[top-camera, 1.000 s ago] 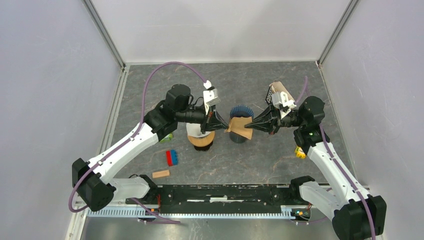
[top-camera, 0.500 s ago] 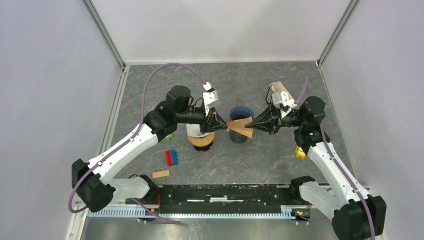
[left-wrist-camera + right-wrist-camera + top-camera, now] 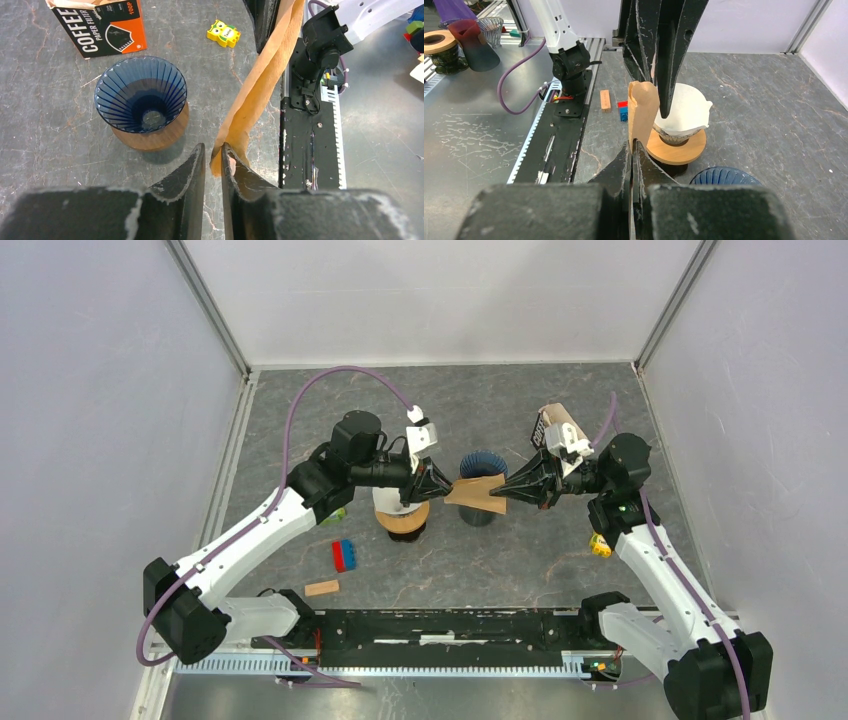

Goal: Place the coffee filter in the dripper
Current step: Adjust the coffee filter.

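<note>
The brown paper coffee filter (image 3: 476,492) hangs in the air between both grippers, just in front of the blue ribbed dripper (image 3: 482,462). My right gripper (image 3: 632,145) is shut on one end of the filter (image 3: 643,110). My left gripper (image 3: 214,147) stands slightly open; the filter's (image 3: 260,75) other end lies between its fingers, against the right one. In the left wrist view the blue dripper (image 3: 141,95) stands empty on the table, left of the filter.
A second dripper with a white filter (image 3: 402,512) on a wooden base stands under the left wrist. The coffee filter box (image 3: 555,425) lies behind the right gripper. A yellow toy (image 3: 600,546), a blue and red brick (image 3: 344,555) and a wooden block (image 3: 322,588) lie on the table.
The left gripper's jaws, shut on the filter's end a second ago, have come a little apart. The filter now hangs more level. Both arms have hardly moved.
</note>
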`<state>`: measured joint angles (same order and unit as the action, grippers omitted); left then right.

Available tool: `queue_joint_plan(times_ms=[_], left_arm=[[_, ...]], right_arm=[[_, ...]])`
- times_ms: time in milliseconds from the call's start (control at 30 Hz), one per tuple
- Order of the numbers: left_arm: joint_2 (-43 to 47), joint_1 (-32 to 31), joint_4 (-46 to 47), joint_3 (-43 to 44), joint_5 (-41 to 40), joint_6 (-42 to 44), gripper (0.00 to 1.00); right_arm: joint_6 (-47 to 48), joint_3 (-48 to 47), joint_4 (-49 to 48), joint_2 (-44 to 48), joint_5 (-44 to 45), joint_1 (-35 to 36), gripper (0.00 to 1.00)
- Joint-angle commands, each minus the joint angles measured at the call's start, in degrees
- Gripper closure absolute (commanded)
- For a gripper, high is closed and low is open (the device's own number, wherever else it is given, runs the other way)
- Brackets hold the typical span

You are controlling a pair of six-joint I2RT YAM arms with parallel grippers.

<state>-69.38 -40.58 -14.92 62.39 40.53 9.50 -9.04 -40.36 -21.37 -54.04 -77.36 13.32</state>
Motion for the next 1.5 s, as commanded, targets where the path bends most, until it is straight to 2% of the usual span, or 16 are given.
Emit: queue_joint_plan(times_ms=[0, 233, 400, 533, 667, 733, 800, 867, 933, 1000, 1067, 1200, 1333, 1467], left_arm=[[-0.55, 0.06, 1.61, 1.59, 2.47, 2.3, 0.74], [-2.37, 0.08, 3.76, 2.12, 7.97, 1.21, 0.62], [-3.97, -0.07, 6.92, 3.36, 11.48, -3.05, 0.62], [-5.46, -0.59, 8.23, 4.9, 12.72, -5.54, 0.73], [-6.25, -1.42, 9.47, 4.76, 12.97, -7.82, 0.97], [-6.06, -1.43, 9.33, 5.36, 11.34, -8.88, 0.98], [-5.52, -1.43, 5.24, 8.19, 5.99, -8.8, 0.98], [-5.14, -1.43, 0.59, 12.05, -2.03, -7.2, 0.98], [-5.09, -1.52, -2.6, 16.33, -13.26, -6.85, 0.98], [-5.7, -1.52, -4.98, 19.87, -22.8, -7.22, 0.98], [-6.44, -1.74, -5.47, 22.07, -30.53, -8.78, 0.98], [-8.05, -2.46, -5.12, 24.16, -39.98, -14.7, 0.98], [-9.58, -4.06, -3.33, 24.26, -48.3, -24.64, 0.98], [-10.68, -7.27, -1.02, 23.48, -55.42, -25.36, 0.98]], right_arm=[[-1.17, 0.34, -2.84, 0.8, -0.12, -0.27, 1.0], [-2.49, 0.98, -4.6, 0.82, -0.13, -0.19, 1.0], [-2.62, 1.25, -4.91, 0.37, 0.01, -0.22, 1.0], [-2.85, 1.28, -5.19, 0.26, 0.14, -0.22, 1.0], [-3.04, 1.2, -5.26, 0.36, 0.66, -0.19, 1.0], [-3.42, 0.75, -5.13, 0.21, 1.6, -0.23, 0.94], [-2.2, -1.57, -1.72, -0.14, 3.87, -0.68, 0.8], [5.91, -6.78, 10.07, -0.82, 9.95, -1.35, 0.68], [13.63, -13.41, 22.02, -1.54, 20.69, -1.37, 0.54], [14.65, -17.24, 26.01, -1.85, 29.95, -1.37, 0.47], [14.07, -20.42, 27.01, -2.69, 35.12, -1.17, 0.37], [11.32, -25.37, 27.03, -5.32, 38.94, 1.2, 0.29], [9.14, -26.75, 25.89, -8.36, 39.85, 4.46, 0.28], [5.46, -26.14, 23.58, -10.3, 38.47, 6.47, 0.26]])
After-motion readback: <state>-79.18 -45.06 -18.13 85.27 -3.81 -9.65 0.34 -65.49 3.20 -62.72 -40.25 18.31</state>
